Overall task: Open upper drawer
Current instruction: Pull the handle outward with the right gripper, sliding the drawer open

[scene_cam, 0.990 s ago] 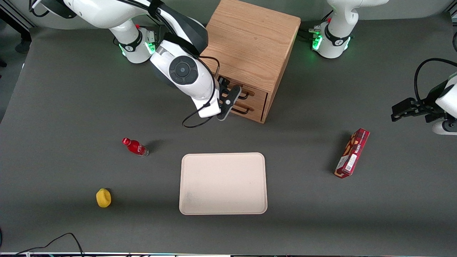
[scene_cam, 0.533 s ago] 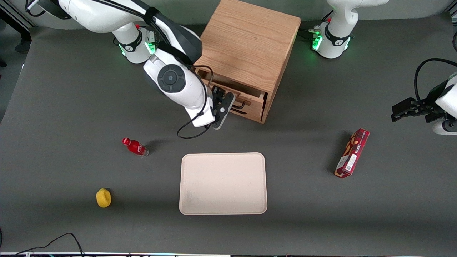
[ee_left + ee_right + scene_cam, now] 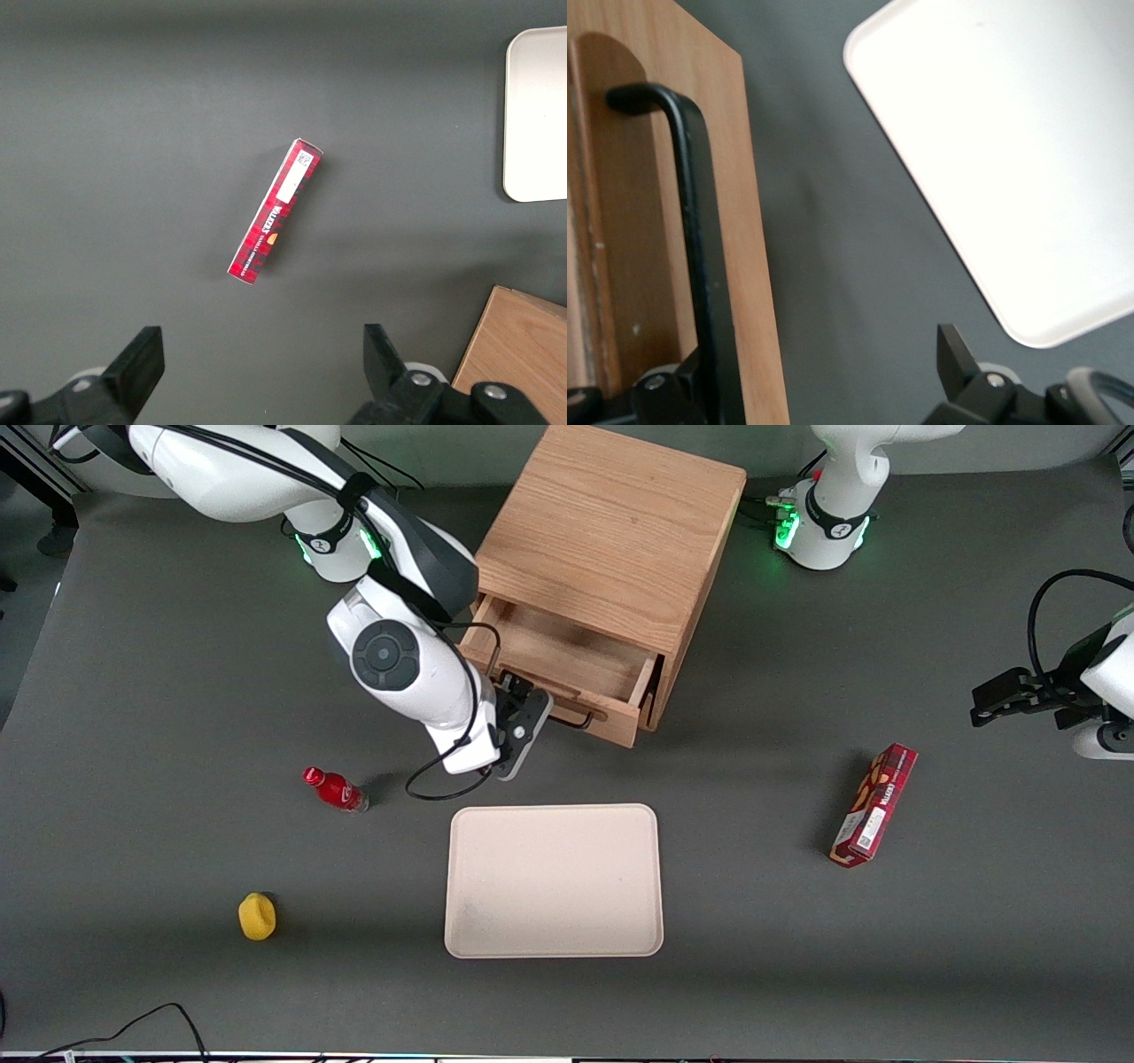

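Two drawers sit in the oak cabinet (image 3: 611, 540), and the upper drawer (image 3: 567, 669) stands pulled well out of the cabinet's front toward the front camera, its bare wooden floor showing. The gripper (image 3: 532, 713) is right at the drawer's front panel, at the end of the thin black handle (image 3: 574, 717) toward the working arm's end of the table. In the right wrist view the handle (image 3: 700, 248) runs along the drawer front (image 3: 664, 221) and passes down by one of the gripper's fingers (image 3: 664, 394), while the other finger stands well apart over the grey tabletop, so the jaws are spread with the handle lying next to one finger rather than pinched. A cream tray (image 3: 554, 881) lies nearer the front camera than the cabinet. A red bottle (image 3: 337, 789) and a yellow object (image 3: 257, 916) lie toward the working arm's end of the table, and a red box (image 3: 873, 804) lies toward the parked arm's end.
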{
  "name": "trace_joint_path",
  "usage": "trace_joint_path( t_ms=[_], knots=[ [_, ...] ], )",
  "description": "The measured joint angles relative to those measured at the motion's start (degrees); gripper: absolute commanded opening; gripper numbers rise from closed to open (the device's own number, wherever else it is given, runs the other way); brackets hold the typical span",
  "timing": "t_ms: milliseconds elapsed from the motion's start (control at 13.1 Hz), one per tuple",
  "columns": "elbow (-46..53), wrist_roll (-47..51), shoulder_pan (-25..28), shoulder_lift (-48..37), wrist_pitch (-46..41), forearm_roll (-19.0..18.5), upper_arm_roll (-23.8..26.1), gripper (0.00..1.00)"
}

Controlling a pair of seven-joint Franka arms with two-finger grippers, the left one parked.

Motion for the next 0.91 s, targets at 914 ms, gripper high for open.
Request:
trace_joint_path(
  t_ms=[914],
  knots=[
    [3.9, -0.3, -0.7, 0.0, 1.7, 1.5, -6.1, 1.00]
  ],
)
